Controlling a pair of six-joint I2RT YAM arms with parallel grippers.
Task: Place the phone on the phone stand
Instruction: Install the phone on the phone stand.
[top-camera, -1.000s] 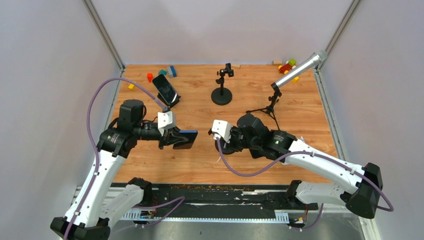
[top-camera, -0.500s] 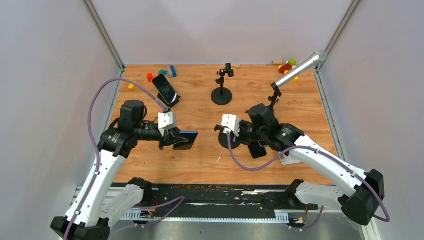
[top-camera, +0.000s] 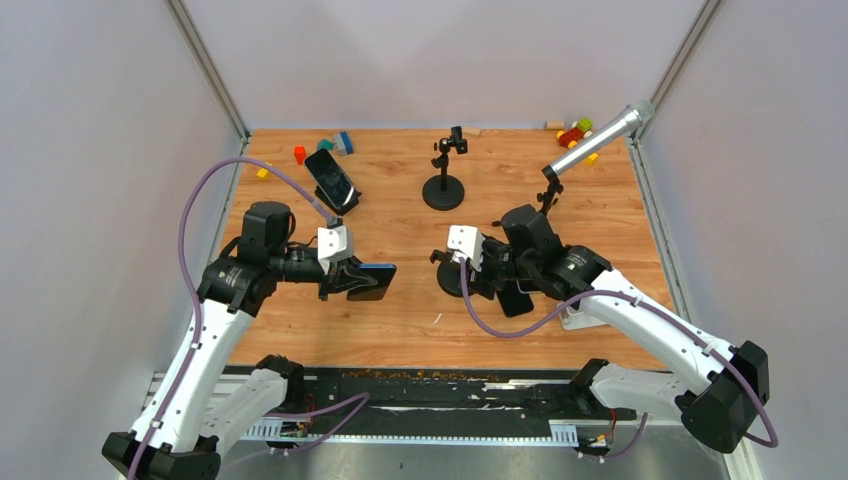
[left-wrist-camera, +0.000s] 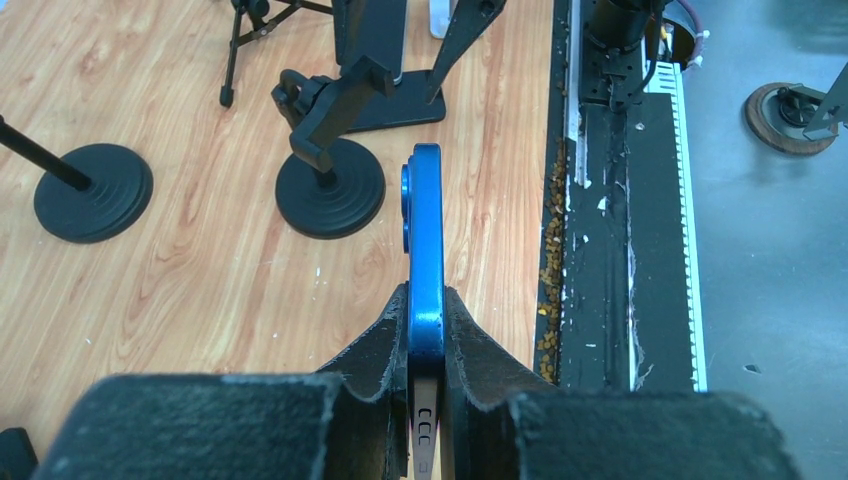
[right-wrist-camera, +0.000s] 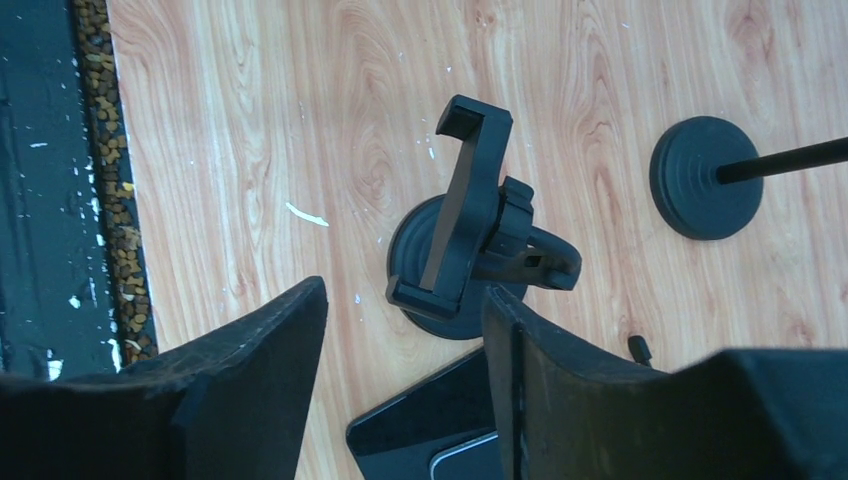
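A blue phone (top-camera: 372, 280) hangs above the left-centre of the table, held by one end and seen edge-on as the phone (left-wrist-camera: 425, 220). My left gripper (top-camera: 345, 280) is shut on it, as the left gripper (left-wrist-camera: 426, 292) shows, with both pads pressed on its faces. The phone stand (top-camera: 448, 283) is black, with a round base and an empty clamp cradle. It stands to the phone's right as the stand (left-wrist-camera: 330, 170), with a gap between them. My right gripper (top-camera: 440, 272) hovers over that stand (right-wrist-camera: 465, 220). That right gripper (right-wrist-camera: 405, 292) is open and holds nothing.
A second phone rests on a slab stand (top-camera: 333, 180) at the back left. A pole stand (top-camera: 443, 190) and a microphone on a tripod (top-camera: 600, 140) lie behind. Another flat stand (right-wrist-camera: 440, 430) sits under my right wrist. Toy blocks (top-camera: 575, 132) line the far edge.
My right arm has shifted right and slightly away, and its jaws have spread wider over the stand. The left arm and blue phone have not moved.
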